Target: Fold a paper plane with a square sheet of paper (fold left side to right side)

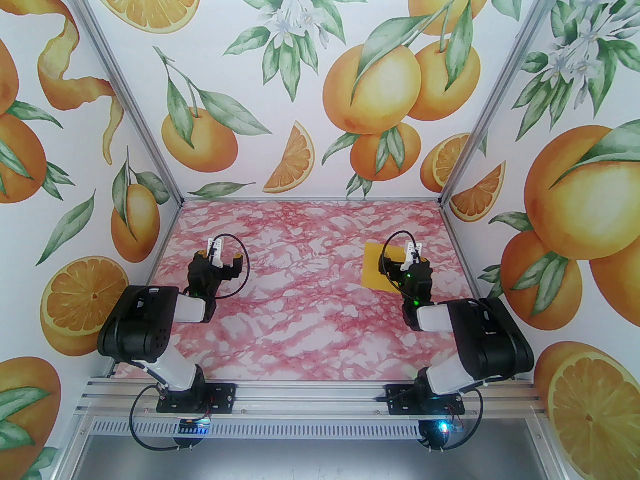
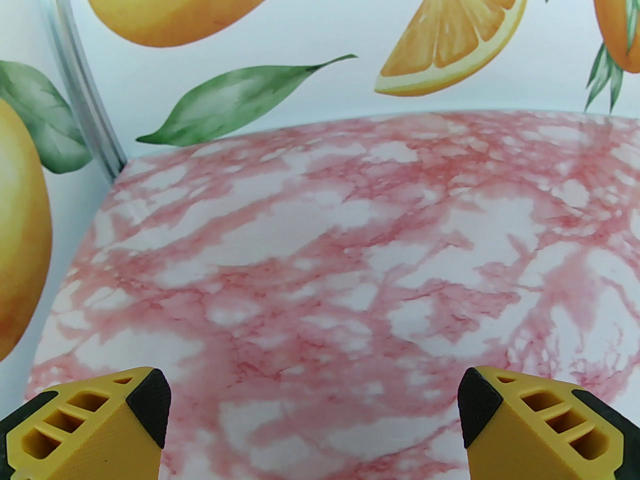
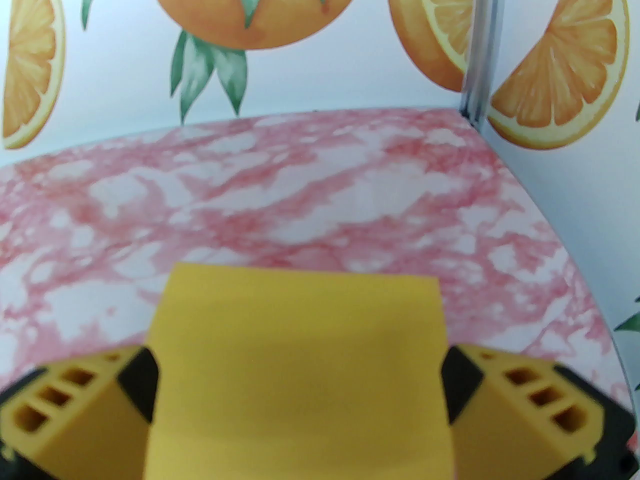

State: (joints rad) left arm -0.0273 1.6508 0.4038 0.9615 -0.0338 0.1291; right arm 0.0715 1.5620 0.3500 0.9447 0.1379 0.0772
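Marble table [image 1: 300,328] | square sheet of paper [image 3: 300,328] flat | under spread right claw [image 3: 300,383]

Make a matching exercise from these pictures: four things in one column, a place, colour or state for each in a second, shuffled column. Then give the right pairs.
1 paper
2 left gripper
3 right gripper
4 table

a open over bare marble
b pink and white marbling
c yellow-orange, lying on the table's right side
d open over the paper

Pairs: 1-c, 2-a, 3-d, 4-b
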